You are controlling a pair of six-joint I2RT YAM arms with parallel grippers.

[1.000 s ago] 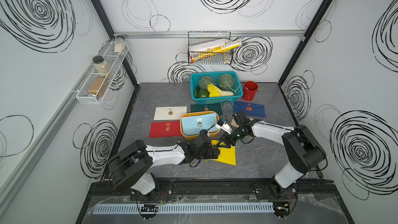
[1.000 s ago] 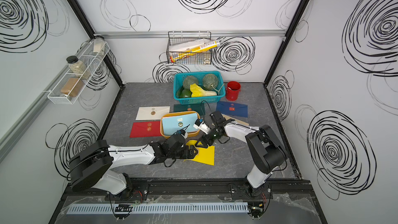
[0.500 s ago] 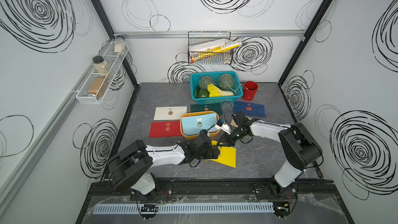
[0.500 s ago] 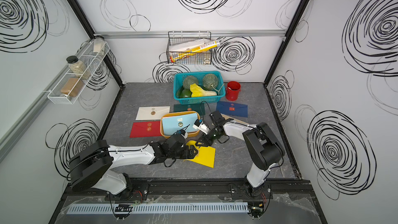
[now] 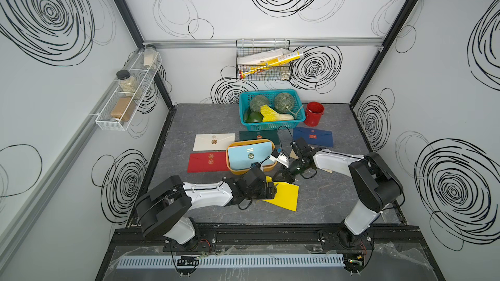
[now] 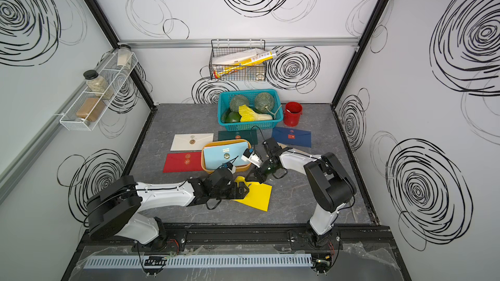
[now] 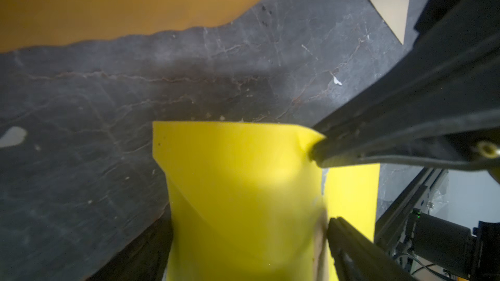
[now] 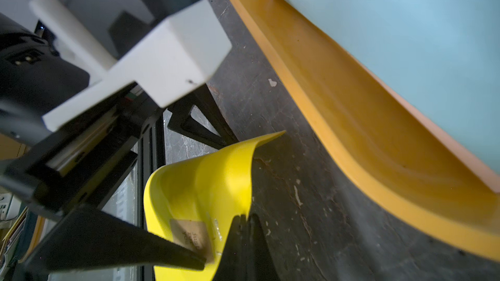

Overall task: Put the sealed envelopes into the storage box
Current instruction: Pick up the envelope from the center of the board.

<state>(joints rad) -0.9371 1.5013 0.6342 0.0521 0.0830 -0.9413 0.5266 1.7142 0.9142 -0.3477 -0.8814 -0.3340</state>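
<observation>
R gripper (image 5: 276, 178) fingers (image 8: 243, 239) pinched tight on back edge of yellow envelope (image 5: 285, 197), curling that edge up off table (image 5: 324, 193). Wrist pitched down, forearm stretched low from front-right base twd centre. L gripper (image 5: 272, 189) fingers (image 7: 351, 241) spread wide, straddling envelope's other end, nothing clamped. L arm low, near level along front. Envelope lies just in front of storage box (image 5: 228, 158), w/ light blue envelope (image 5: 249, 155) inside.
</observation>
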